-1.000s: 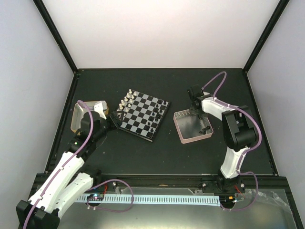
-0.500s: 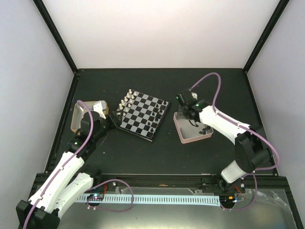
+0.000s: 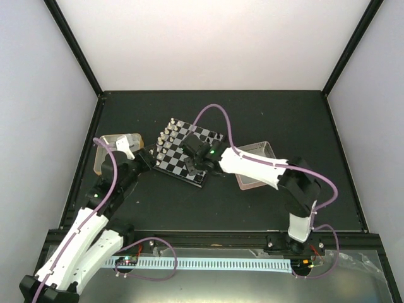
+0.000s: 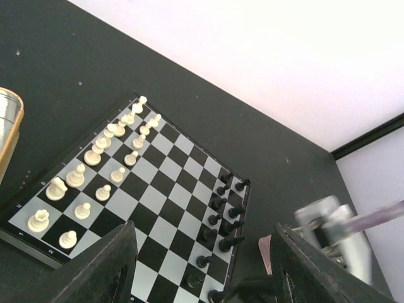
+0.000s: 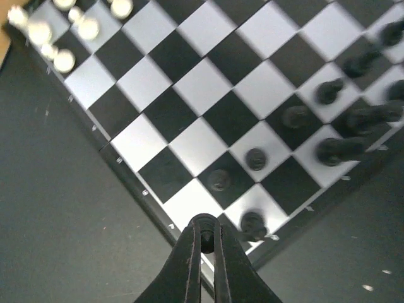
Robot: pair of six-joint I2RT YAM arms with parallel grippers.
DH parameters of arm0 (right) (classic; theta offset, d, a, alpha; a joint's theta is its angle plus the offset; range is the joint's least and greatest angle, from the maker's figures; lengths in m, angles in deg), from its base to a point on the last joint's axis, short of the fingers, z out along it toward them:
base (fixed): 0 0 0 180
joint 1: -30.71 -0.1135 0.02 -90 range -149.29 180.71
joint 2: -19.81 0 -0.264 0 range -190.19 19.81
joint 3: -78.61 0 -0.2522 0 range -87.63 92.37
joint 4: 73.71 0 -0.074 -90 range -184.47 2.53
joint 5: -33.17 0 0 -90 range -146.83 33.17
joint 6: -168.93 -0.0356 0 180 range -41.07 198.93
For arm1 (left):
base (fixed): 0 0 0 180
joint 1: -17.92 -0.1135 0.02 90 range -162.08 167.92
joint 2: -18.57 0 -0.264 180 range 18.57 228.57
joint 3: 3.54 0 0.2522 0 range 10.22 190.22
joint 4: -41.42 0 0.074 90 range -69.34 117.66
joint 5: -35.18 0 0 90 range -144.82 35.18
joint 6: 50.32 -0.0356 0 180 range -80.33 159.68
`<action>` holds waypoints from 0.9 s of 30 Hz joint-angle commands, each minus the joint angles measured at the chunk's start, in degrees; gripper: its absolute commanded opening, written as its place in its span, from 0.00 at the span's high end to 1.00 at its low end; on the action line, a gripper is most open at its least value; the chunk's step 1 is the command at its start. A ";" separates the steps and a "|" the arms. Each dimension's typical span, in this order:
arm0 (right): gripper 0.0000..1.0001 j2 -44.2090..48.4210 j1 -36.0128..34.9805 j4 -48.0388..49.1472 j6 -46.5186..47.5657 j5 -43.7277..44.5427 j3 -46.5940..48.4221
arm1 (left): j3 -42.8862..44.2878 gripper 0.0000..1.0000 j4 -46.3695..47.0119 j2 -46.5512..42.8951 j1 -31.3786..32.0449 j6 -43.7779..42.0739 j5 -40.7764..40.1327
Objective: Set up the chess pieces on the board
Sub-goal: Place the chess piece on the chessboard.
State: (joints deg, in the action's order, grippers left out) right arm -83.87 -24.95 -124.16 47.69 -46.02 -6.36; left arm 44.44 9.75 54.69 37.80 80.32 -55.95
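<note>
In the middle of the black table (image 3: 252, 113), turned at an angle to its edges, lies the board (image 3: 180, 146), a small checked square with a thin dark rim. The white pieces (image 4: 95, 154) stand in two rows along its left side, and the black chess pieces (image 4: 222, 213) stand upright in a looser double line along the opposite side, nearest the right arm. The right gripper (image 5: 204, 237) hangs over the near corner of the board at the black end. Its fingers (image 5: 189, 259) are pinched almost together on a small dark rounded thing that looks like one black piece (image 5: 203, 242), held above the outermost square just beside another black figure (image 5: 252, 222) already standing there. In the overhead view the right arm reaches leftward across the pinkish-rimmed tin (image 3: 268, 151), which sits just right of the board. The left gripper (image 4: 203, 230) is low by the board's near-left corner, pointing across the squares. Its fingers (image 4: 107, 268) are spread wide with nothing between them, and through the gap its wrist camera sees most of the board. The gold-rimmed tin (image 3: 117, 136) lies just left of the board, partly under the left arm, and its curved edge shows at the left border of the left wrist view.
</note>
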 commanded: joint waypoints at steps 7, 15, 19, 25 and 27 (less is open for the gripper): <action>0.99 -7.93 -2.48 -3.05 6.09 -5.26 5.47 | 0.06 0.41 -1.82 -3.26 -0.45 1.29 -5.38; 0.99 -13.05 -2.50 -5.25 6.85 -4.55 8.38 | -0.11 0.40 -2.97 -5.01 -0.46 1.81 -7.89; 0.99 -13.98 -2.52 -5.22 7.03 -3.70 9.00 | -0.37 0.39 -3.17 -5.59 -0.46 1.97 -8.38; 0.98 -15.61 -2.49 -5.35 6.28 -2.11 9.29 | -0.29 0.39 -3.09 -5.45 -0.46 1.91 -8.37; 0.97 -15.74 -2.52 -5.25 6.21 -1.82 9.19 | -0.29 0.39 -3.09 -5.40 -0.45 1.94 -8.37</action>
State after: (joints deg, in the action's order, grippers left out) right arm -98.34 -27.25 -128.79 53.54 -49.65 1.82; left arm 44.33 7.15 49.55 37.80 81.87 -63.23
